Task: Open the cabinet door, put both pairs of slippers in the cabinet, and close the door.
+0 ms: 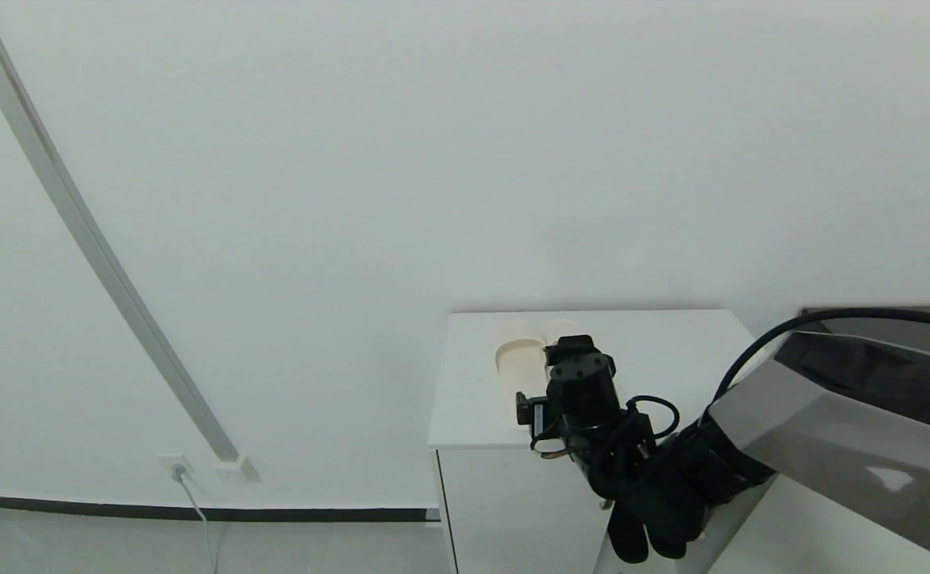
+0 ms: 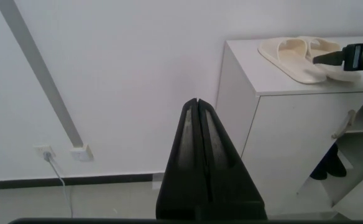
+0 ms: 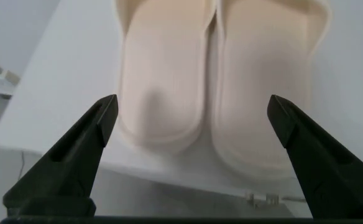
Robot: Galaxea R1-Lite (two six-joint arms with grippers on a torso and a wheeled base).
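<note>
The right hand (image 3: 191, 118) was seen spread wide in the right wrist view. Its two dark fingers (image 3: 97, 121) were set either side of the cream slippers (image 3: 163, 87) w/o touching them. The slippers were laid side by side, soles down, on the white top of the cabinet (image 2: 256, 124), close to its front edge. Their rounded ends were turned toward the hand and lay between the fingertips, approx. level with them.

From the head view the gap between those fingers could not be judged. There the right arm was stretched up over the cabinet's front edge, and the slippers were half hidden behind the hand (just a pale curve beside the wrist).

More was given by the left wrist view. The left hand (image 2: 198, 124) was pressed together, its fingers flat against each other with nothing held between, and it was kept well apart from both cabinet and slippers. The cabinet front was also shown there. Beside a pale handle (image 2: 345, 124) the inside was exposed, with a shelf edge and, lower down, a dark item (image 2: 329, 165) whose kind could not be told. In that same view the right hand's tip was seen moving over the slippers on the top.

Behind everything, a plain wall (image 1: 465, 159) was crossed by a slanting grey cable duct (image 1: 90, 239), and a socket (image 1: 174, 464) with a cable was placed near the floor.
</note>
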